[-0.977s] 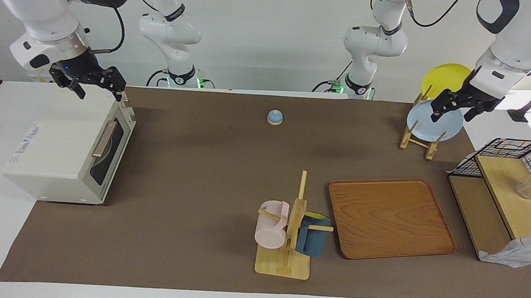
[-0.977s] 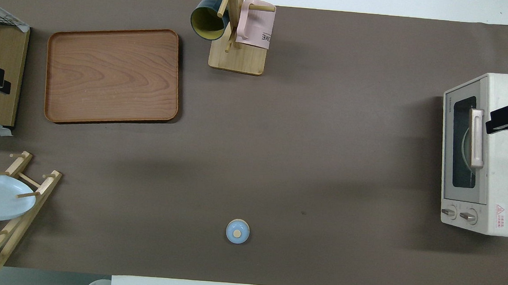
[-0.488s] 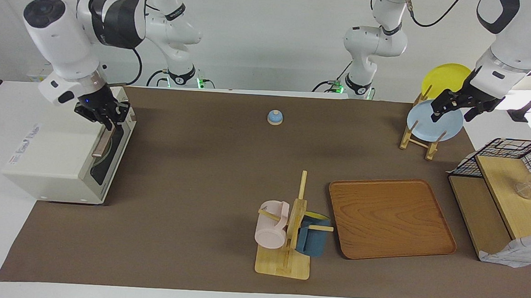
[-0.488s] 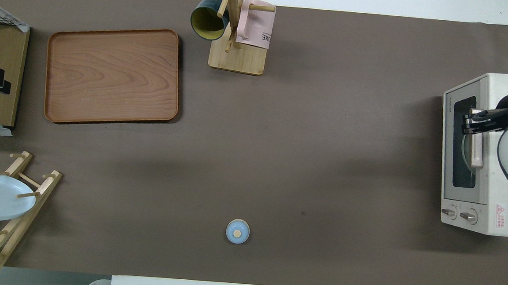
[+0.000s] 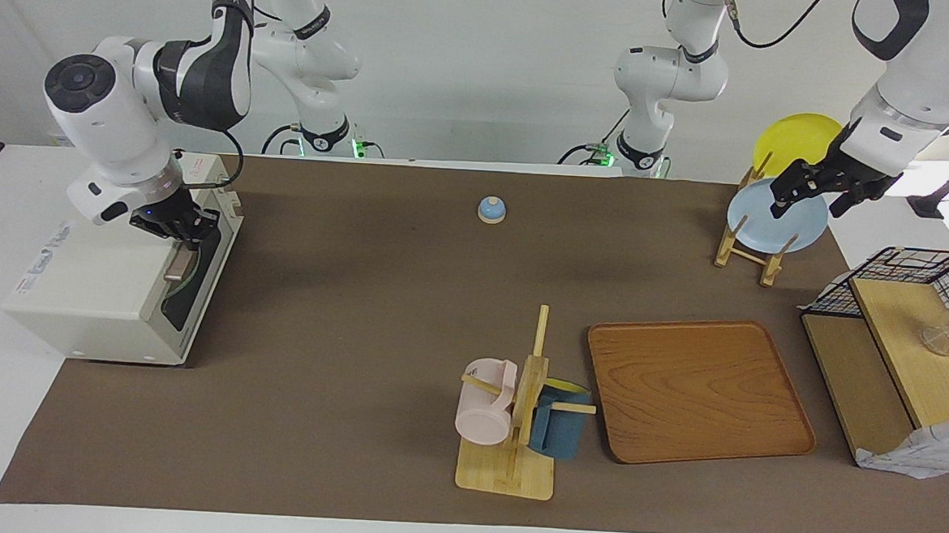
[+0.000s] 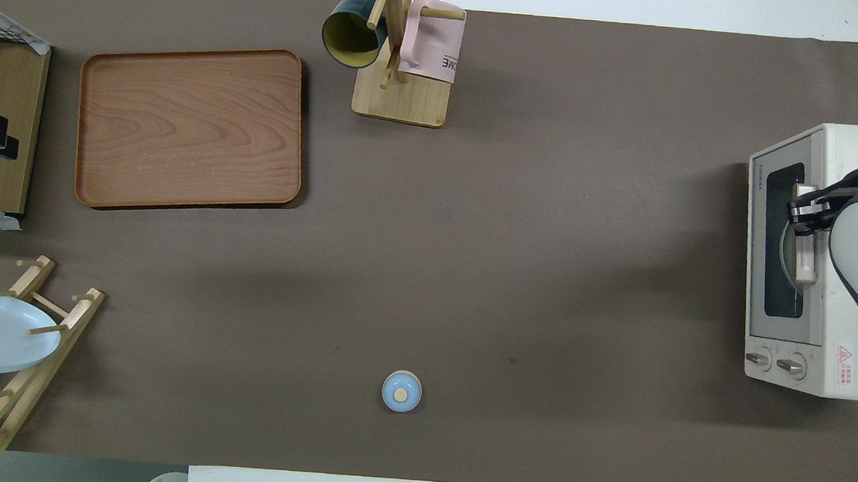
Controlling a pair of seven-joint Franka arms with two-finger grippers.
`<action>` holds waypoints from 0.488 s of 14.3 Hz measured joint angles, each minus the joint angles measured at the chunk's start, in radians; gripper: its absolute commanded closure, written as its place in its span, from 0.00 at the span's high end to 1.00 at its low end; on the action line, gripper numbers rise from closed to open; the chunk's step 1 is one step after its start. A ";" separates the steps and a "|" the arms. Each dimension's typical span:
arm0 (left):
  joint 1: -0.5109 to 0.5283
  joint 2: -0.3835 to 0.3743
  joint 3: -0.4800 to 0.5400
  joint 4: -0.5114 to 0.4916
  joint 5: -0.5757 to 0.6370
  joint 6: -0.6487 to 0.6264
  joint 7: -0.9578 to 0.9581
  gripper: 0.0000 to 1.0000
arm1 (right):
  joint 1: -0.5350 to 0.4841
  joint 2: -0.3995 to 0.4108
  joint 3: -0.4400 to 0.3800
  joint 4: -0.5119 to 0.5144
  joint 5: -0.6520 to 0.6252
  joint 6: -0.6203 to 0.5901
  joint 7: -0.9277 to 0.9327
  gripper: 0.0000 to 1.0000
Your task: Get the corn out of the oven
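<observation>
**At the oven handle, door not yet open**

My right gripper (image 5: 177, 231) is down at the oven (image 5: 100, 279), at the handle (image 6: 806, 234) on the door (image 6: 783, 240). The handle's long axis runs along the top edge of the door, from nearer the robots to farther from them, and I sit at its farther-from-knobs end rather than its middle. My fingers have closed at the bar, but I cannot tell whether they hold it firmly.

The door is shut, its dark glass facing the middle of the bench. Through it I make out only a pale curved edge; the corn does not show, so I judge it lies inside on the rack, out of sight. That puts it below and just inward of my gripper, with the door between us.

The coming move turns on the hinge: the handle must swing out and down toward the bench, away from the oven's body, so my pull should follow that arc, not go straight out.

My left gripper (image 5: 812, 187) waits in the air by the wooden shelf box, at the left arm's end, well apart from the oven. The right arm is plainly the nearer one.
</observation>
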 measured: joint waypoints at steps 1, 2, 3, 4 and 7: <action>0.000 0.000 0.000 0.000 0.000 0.000 0.000 1.00 | -0.003 0.000 0.000 -0.008 0.000 0.009 0.000 0.00; 0.000 0.000 0.000 0.000 0.000 0.000 0.000 1.00 | -0.003 0.001 0.000 -0.017 0.000 0.021 0.000 0.00; 0.000 0.000 0.000 0.000 0.000 0.000 0.000 1.00 | -0.002 0.000 0.002 -0.020 0.000 0.024 0.000 0.00; 0.000 0.000 0.000 0.000 0.000 0.000 0.000 1.00 | 0.003 0.000 0.004 -0.024 0.000 0.030 0.000 0.00; 0.000 0.000 0.000 0.000 0.000 0.000 0.000 1.00 | 0.067 0.012 0.010 -0.047 0.001 0.078 0.037 0.00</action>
